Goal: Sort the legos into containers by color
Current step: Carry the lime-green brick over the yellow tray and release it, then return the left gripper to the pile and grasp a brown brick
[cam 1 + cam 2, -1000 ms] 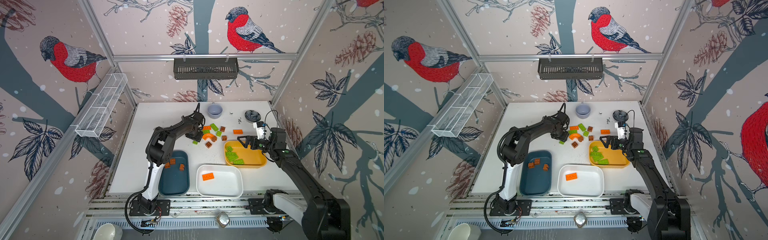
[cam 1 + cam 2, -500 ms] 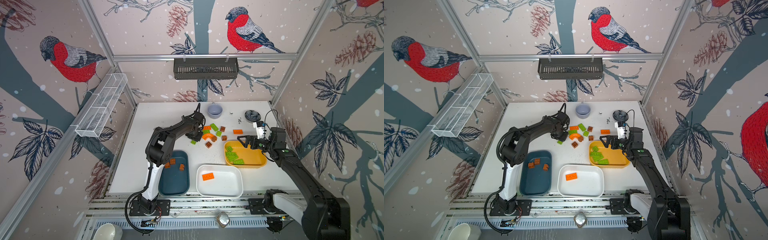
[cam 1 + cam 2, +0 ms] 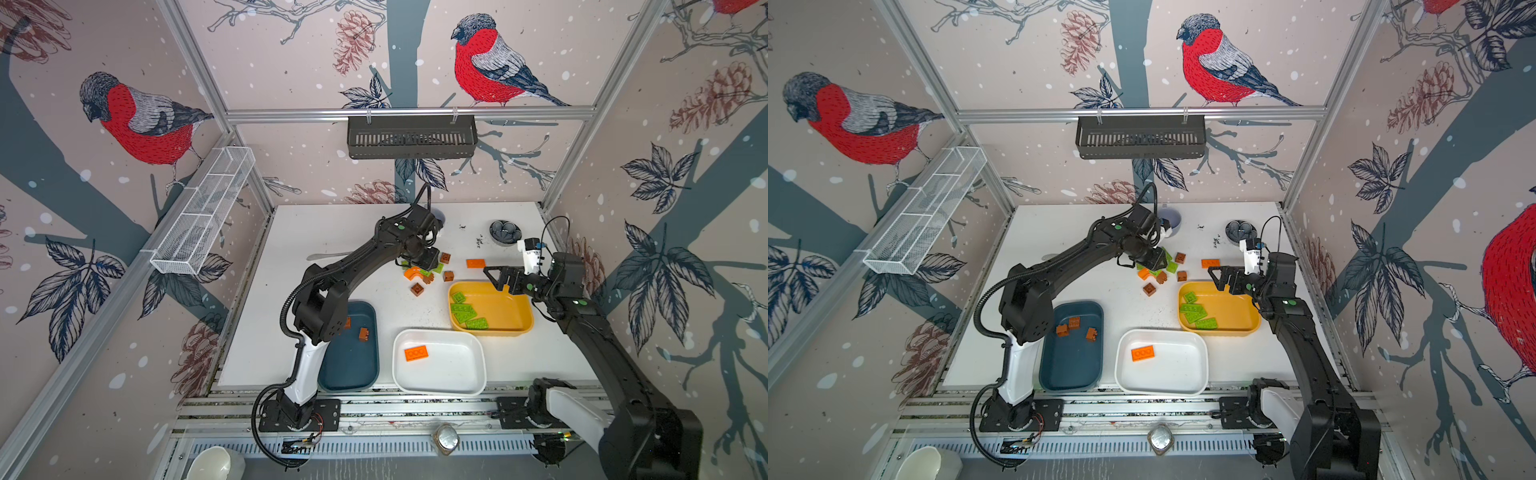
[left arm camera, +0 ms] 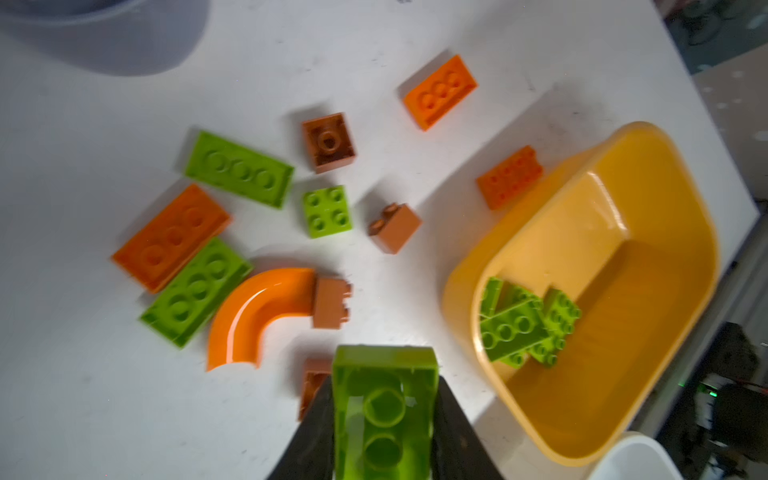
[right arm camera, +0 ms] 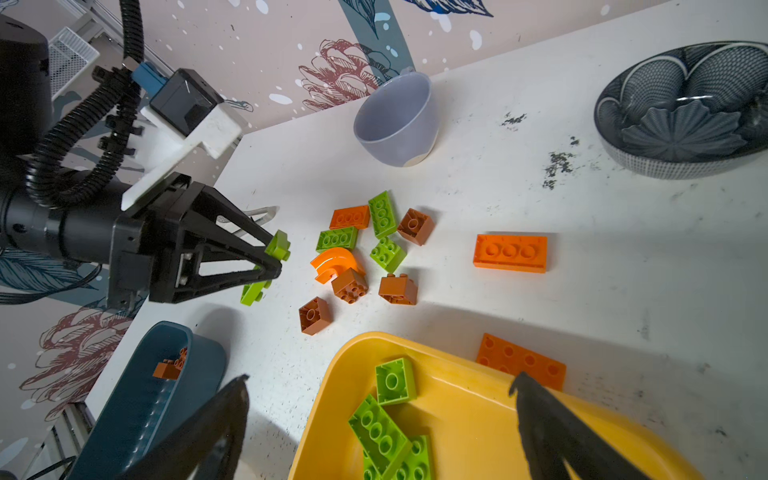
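Sorting is partly done. The yellow tray (image 3: 519, 307) holds four green bricks (image 3: 465, 311). The white tray (image 3: 457, 374), just beside it, holds one orange brick (image 3: 416, 353). The teal tray (image 3: 1075, 365), left of the white one, holds three brown blocks (image 3: 1074, 323).

The left gripper (image 5: 272, 259) is clamped on a green brick (image 4: 384, 415) above the loose pile (image 4: 328, 212) near the yellow tray. The right gripper (image 3: 494, 277) hangs wide and empty over that tray's rim.

About eleven pieces lie unsorted near the yellow tray: three green, four orange counting the arch (image 4: 253, 311), and four brown. The held brick belongs in the yellow tray.
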{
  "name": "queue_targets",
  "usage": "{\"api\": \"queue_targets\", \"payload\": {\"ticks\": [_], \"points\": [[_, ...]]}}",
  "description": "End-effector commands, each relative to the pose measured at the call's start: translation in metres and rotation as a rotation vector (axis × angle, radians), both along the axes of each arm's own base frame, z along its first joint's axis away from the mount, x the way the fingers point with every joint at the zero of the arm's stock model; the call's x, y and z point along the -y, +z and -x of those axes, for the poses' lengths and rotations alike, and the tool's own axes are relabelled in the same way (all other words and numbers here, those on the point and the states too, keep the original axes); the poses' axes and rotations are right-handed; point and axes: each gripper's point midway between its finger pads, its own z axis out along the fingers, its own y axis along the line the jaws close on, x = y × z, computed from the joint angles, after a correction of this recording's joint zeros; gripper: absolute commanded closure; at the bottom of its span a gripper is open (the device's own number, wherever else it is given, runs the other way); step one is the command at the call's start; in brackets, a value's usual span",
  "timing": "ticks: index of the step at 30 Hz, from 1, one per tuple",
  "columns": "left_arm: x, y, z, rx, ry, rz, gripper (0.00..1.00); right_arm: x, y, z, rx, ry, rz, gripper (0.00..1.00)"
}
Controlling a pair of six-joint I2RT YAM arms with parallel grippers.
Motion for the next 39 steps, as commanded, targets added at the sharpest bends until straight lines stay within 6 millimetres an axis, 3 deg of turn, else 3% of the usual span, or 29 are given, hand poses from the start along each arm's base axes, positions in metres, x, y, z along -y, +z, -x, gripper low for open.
{"api": "queue_targets", "payload": {"ticks": [1,6,14,17,22,26,34,39], "points": [[0.045,0.012,0.027,-0.077,-0.105,0.14,0.71,0.011,0.004,0.0,0.017,-0.044,0.038,0.01],[0.088,-0.01,0.053,-0.124,-0.175,0.161,0.71,0.026,0.006,0.004,0.02,-0.109,0.044,0.01],[0.119,-0.034,0.055,-0.122,-0.202,0.191,0.7,0.027,0.005,0.009,0.038,-0.119,0.035,0.01],[0.119,-0.041,0.054,-0.132,-0.204,0.176,0.6,0.027,0.005,0.01,0.038,-0.118,0.035,0.01],[0.116,-0.028,0.052,-0.091,-0.214,0.171,0.39,0.026,0.005,0.01,0.042,-0.112,0.025,0.01],[0.099,-0.018,0.046,-0.036,-0.206,0.117,0.31,0.022,0.008,0.009,0.051,-0.092,0.012,0.01],[0.025,-0.018,0.012,0.054,-0.139,-0.063,0.3,0.009,0.011,0.007,0.063,-0.032,-0.01,0.01],[-0.023,-0.041,0.004,0.049,-0.119,-0.223,0.29,0.0,0.009,0.005,0.06,-0.006,-0.002,0.01]]}}
